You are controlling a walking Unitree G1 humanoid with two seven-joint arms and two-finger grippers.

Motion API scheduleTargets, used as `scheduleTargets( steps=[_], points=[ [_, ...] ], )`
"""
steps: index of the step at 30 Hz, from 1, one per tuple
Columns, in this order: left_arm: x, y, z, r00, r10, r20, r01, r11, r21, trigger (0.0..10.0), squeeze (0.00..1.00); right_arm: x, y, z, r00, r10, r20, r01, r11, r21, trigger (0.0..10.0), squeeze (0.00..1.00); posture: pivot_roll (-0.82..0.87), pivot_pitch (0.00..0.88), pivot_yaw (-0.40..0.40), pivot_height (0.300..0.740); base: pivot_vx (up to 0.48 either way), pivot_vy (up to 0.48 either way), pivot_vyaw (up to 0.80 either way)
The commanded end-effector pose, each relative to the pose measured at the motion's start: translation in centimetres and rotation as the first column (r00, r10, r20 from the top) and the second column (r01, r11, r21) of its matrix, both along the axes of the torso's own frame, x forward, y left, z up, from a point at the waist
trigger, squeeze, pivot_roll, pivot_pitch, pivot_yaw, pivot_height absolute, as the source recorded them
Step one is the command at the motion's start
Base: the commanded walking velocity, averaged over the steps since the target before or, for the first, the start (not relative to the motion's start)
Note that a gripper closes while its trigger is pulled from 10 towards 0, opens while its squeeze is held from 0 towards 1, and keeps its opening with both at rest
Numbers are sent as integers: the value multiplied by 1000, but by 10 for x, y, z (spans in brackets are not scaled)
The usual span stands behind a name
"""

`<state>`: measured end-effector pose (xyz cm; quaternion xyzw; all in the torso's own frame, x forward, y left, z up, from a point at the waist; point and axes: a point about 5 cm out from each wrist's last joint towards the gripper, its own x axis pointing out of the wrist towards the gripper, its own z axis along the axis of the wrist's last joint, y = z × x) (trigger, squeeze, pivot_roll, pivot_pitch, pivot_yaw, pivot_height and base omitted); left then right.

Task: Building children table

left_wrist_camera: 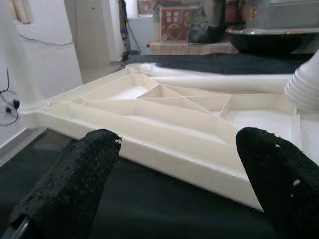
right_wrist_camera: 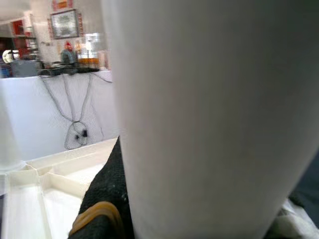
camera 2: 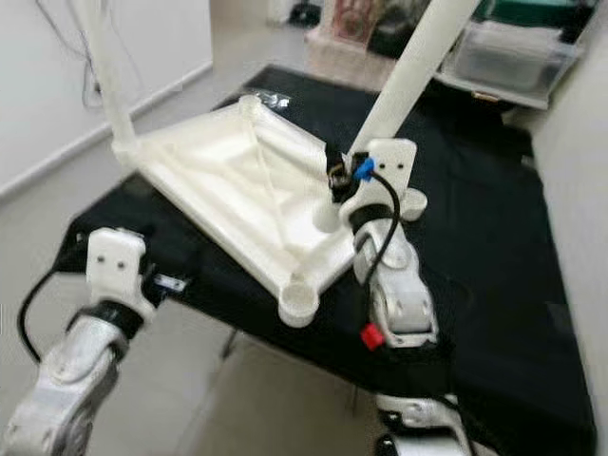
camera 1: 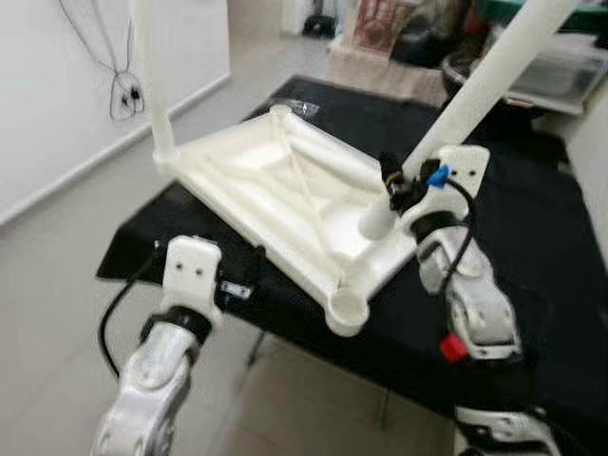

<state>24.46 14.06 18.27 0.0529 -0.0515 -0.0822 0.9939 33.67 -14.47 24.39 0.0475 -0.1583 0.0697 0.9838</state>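
Upturned white plastic tabletop (camera 1: pixel 285 199), ribbed underneath with round corner sockets, lies on a black-covered table (camera 1: pixel 532 247); one leg (camera 1: pixel 152 85) already stands in the far-left socket, and the near socket (camera 1: pixel 348 309) juts over the edge. Right gripper (camera 1: pixel 397 186) is clamped around a smooth tapered white leg (camera 1: pixel 475 90), its foot held in the air away from the right socket; left gripper (left_wrist_camera: pixel 174 179) hovers spread wide and empty before the near rim. Risk: tilted leg may jam or skid the light, slick top.
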Motion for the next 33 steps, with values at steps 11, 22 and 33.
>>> scheduleTargets(
  steps=[11, 22, 33],
  points=[
    [-11, -4, -13, 997, -53, -51, 53, 999, 1, 10000, 0, 4, -12, 4, 980, 198, 3, -198, 980, 31, 10000, 0, 99, 60, -105, 740, 0, 0, -649],
    [-23, -3, -26, 980, -162, -117, 164, 986, 6, 10000, 0, -7, 10, 2, 780, 622, -68, -623, 782, -3, 10000, 0, 107, 58, -105, 740, 0, 0, -436],
    [-47, -16, -29, 939, -300, -167, 292, 954, -73, 10000, 0, -9, 2, -1, 428, 876, -221, -903, 406, -137, 10000, 0, 114, 108, -105, 740, 0, 0, 0]
  ],
)
